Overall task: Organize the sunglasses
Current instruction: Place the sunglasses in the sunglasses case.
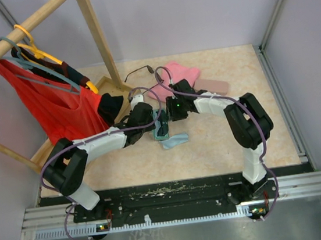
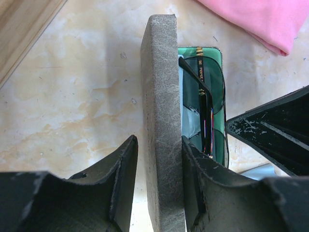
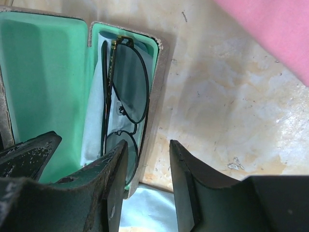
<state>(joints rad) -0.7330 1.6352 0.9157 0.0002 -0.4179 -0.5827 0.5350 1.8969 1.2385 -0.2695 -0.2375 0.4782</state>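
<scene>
Should the left tool (image 2: pixel 158 145) pinching the case lid (image 2: pixel 159 72) slip, the lid could clap onto the sunglasses (image 3: pixel 126 87) beside the spread, empty right tool (image 3: pixel 148 145).

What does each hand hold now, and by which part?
The left hand clamps the grey case by the edge of its upright lid. The right hand holds nothing; it stands open beside the sunglasses.

Open grey case (image 2: pixel 161 121), red garment (image 1: pixel 53 107)
</scene>
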